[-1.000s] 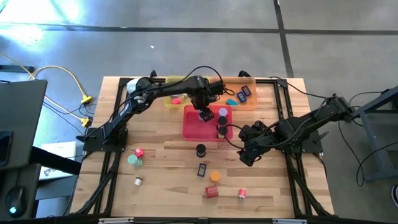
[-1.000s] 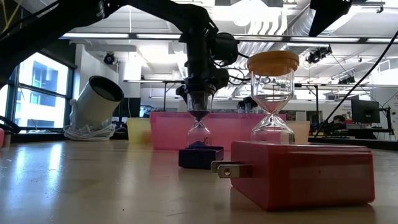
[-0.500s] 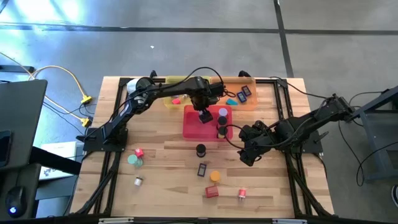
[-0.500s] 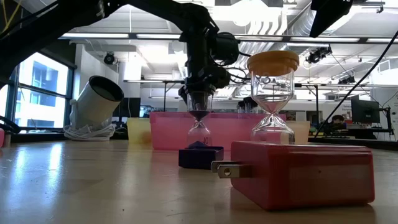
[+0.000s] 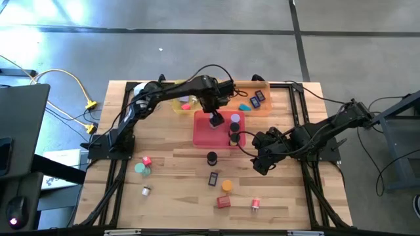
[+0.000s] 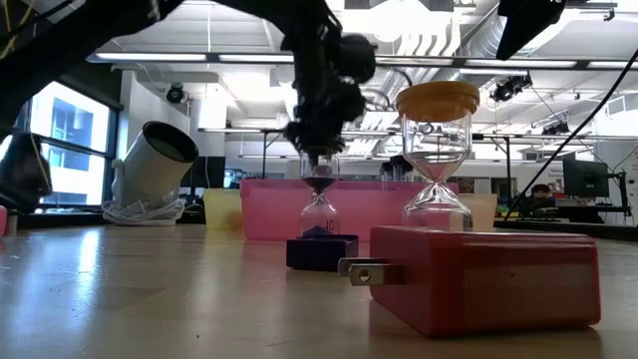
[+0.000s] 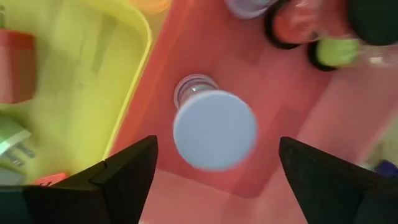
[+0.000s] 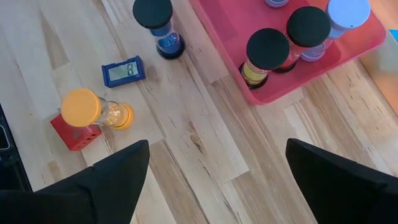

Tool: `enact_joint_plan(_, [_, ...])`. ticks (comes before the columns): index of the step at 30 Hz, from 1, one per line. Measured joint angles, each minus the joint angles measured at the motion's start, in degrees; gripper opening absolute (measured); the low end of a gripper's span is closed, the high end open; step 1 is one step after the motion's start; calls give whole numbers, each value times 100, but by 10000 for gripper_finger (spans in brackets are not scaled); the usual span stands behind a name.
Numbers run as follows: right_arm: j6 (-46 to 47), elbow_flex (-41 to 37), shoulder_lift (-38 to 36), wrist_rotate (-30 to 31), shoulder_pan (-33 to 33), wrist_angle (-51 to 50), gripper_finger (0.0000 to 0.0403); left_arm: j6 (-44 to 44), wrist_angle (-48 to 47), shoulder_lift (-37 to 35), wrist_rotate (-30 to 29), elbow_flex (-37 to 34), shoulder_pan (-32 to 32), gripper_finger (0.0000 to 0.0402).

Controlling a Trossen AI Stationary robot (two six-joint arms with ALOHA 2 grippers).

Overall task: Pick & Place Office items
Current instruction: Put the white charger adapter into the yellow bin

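Looking across the desk from its near edge, I see a red block with plug prongs, and just beside it a small sand timer with a pink cap. A little farther in stand an orange-capped timer, a blue rectangular piece with a display and a black-capped timer. Toward the left side lie a small silver-capped piece, a teal cylinder and a pink block.

The right gripper hangs over the desk's right half, near the pink tray's corner; its jaws stand wide apart and empty.

Farther back sits the pink tray, holding a lilac-capped timer and two black-capped timers. The left gripper hovers above this tray, jaws spread wide and holding nothing. Directly under it a pale blue-capped timer stands upright on the tray floor, clear of both fingers.

At the far edge are a yellow tray and an orange tray, each with small pieces inside.
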Motion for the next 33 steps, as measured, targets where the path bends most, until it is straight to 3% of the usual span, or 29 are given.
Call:
enact_joint_plan(7, [2, 0, 0, 0, 9, 0, 366, -325, -593, -737, 89, 2, -91, 326])
enact_joint_plan(11, [2, 0, 0, 1, 53, 0, 366, -870, -1416, -1211, 131, 4, -323, 326])
enact_joint_plan(14, [2, 0, 0, -2, 61, 2, 366, -1138, -1431, -1587, 142, 0, -600, 326])
enact_joint_plan(24, [4, 0, 0, -2, 207, 90, 366, -2031, -1472, -2578, 342, -2, -2013, 326])
enact_joint_plan(33, [4, 0, 0, 0, 490, 242, 366, -3409, -1464, -2756, 342, -4, -3481, 326])
